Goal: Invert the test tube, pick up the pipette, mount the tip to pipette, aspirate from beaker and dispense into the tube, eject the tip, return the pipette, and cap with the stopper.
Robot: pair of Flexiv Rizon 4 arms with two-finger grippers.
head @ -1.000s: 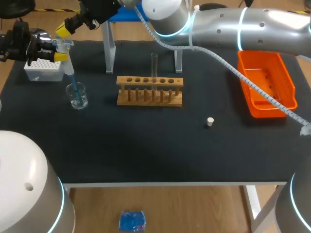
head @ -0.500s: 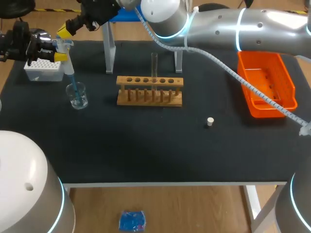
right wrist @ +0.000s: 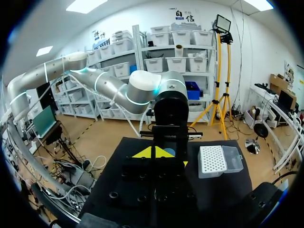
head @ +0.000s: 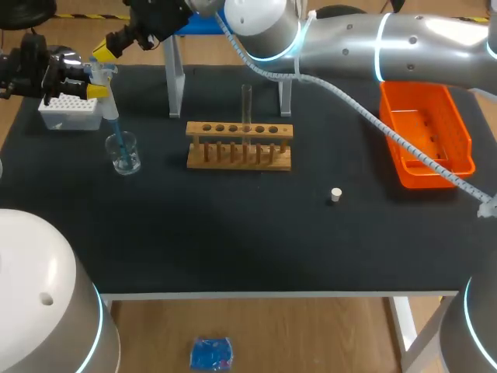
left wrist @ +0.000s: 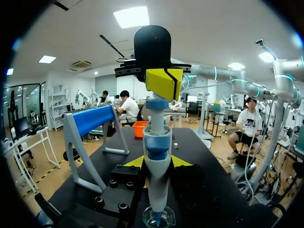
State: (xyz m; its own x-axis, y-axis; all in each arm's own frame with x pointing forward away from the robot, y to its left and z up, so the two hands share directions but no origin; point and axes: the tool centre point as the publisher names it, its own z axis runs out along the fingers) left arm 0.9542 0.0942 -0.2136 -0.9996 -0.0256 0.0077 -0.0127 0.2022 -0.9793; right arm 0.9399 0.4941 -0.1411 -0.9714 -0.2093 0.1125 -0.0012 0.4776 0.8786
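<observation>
The pipette (left wrist: 156,142) is gripped by the left tool (left wrist: 157,162), its tip (left wrist: 156,217) dipped in the beaker (head: 129,158). The plunger (left wrist: 157,103) is best released slowly under the closed right tool (head: 105,48), so that no air is drawn.

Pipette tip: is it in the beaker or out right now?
In. Head view shows the pipette tip reaching down into the beaker; left wrist view shows its end inside the rim.

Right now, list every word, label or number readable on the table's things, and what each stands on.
None can be read.
pipette: no print shows.
beaker: any marks are too small to read.
tip box, wooden rack, orange bin: no text shows.
</observation>
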